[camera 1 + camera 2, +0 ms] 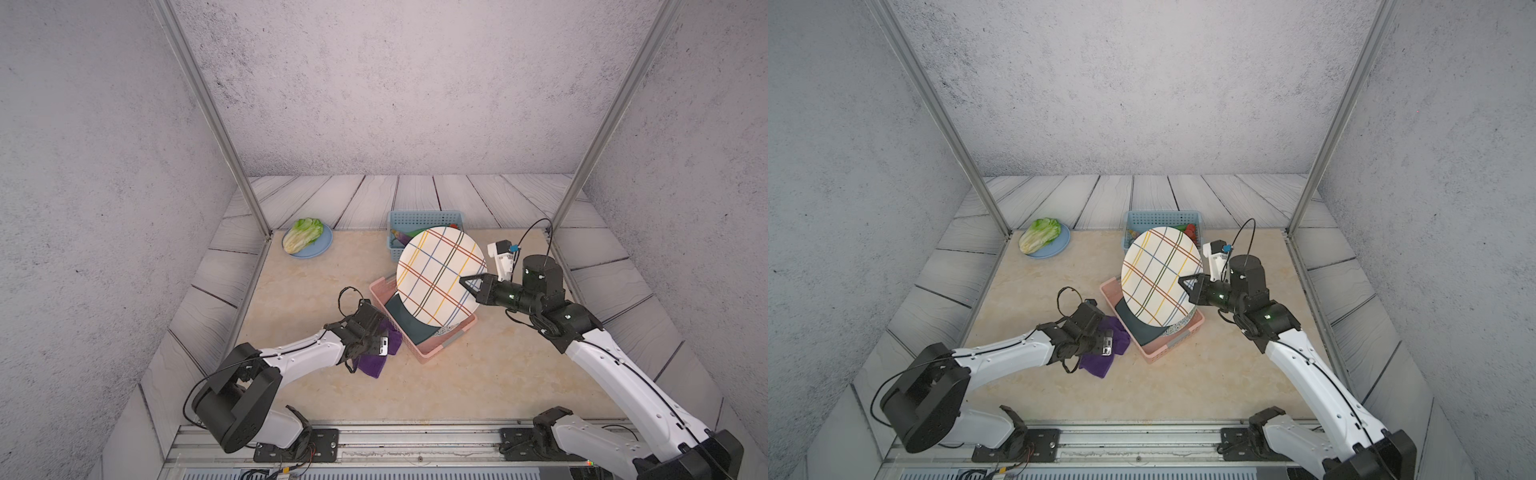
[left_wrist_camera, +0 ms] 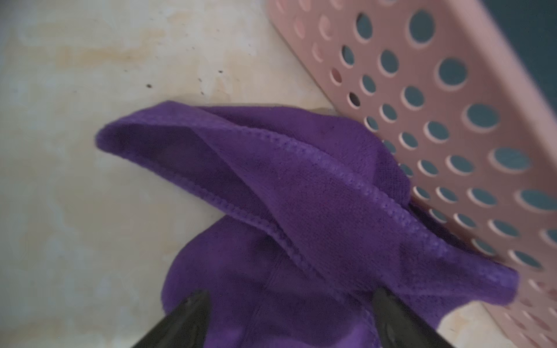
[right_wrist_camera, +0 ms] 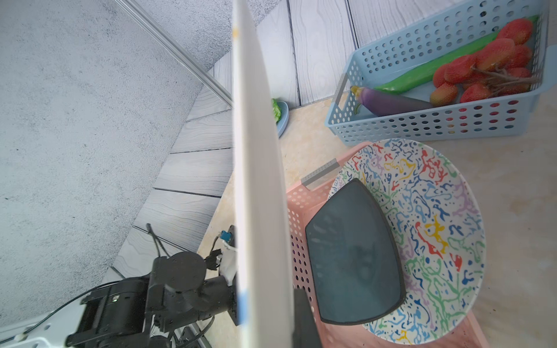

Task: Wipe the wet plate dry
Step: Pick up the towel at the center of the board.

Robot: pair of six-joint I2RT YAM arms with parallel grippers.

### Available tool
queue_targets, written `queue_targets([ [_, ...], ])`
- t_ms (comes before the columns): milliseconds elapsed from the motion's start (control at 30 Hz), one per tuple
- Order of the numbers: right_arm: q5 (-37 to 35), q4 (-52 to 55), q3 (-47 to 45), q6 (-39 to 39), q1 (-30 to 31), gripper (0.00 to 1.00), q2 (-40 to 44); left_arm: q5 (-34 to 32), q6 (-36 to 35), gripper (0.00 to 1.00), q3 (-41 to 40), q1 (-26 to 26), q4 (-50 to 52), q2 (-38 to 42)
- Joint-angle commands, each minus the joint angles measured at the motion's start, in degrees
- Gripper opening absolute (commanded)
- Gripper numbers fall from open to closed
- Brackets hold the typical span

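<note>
My right gripper [image 1: 464, 283] pinches the rim of the plate [image 1: 432, 274], white with crossing coloured stripes, held on edge. My left gripper [image 2: 291, 296] gapes wide astride the purple cloth [image 2: 301, 186].

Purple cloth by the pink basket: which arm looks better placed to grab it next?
Left, probably. The left gripper hangs open right over the purple cloth, a finger on each side. The right gripper is shut on the striped plate at its rim, holding it up above the pink basket.
</note>
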State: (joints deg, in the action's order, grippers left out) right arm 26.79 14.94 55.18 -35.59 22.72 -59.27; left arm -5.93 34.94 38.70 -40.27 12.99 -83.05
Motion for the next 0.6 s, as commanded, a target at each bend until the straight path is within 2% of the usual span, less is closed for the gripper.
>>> queue_targets([
  [0,-0.68,1.21,-1.07,-0.94,0.28,0.00,2.03,4.18,-0.21,0.92,1.03,-0.16,-6.06,-2.60],
  [133,-0.16,1.41,-2.48,-1.87,0.23,0.00,2.57,5.29,2.28,0.96,0.17,-0.26,-10.20,-7.09],
  [200,-0.15,1.21,-3.29,-2.14,0.22,0.00,2.62,3.66,3.68,0.91,0.44,-0.25,-9.00,-9.92],
  [233,-0.26,1.13,-3.80,-2.39,0.22,0.00,2.66,2.52,4.41,0.82,0.46,-0.25,-8.17,-10.83],
  [267,-0.32,1.07,-4.23,-2.45,0.24,0.00,2.73,1.38,5.19,0.65,0.11,-0.20,-7.53,-10.91],
  [333,-0.25,0.83,-5.13,-2.55,0.22,0.00,3.14,-0.23,5.87,0.20,-0.74,-0.09,-6.04,-8.15],
  [367,-0.07,0.38,-5.60,-2.64,0.26,0.00,3.37,-1.14,5.97,0.03,-0.71,-0.07,-3.38,-5.04],
  [467,2.04,-1.69,-7.41,-3.78,0.30,0.00,3.99,-4.09,5.26,0.00,1.62,-0.07,6.55,11.41],
  [567,4.85,-6.55,-10.20,-7.85,0.60,0.00,4.73,-1.39,1.53,0.00,2.58,-0.24,6.12,27.66],
])
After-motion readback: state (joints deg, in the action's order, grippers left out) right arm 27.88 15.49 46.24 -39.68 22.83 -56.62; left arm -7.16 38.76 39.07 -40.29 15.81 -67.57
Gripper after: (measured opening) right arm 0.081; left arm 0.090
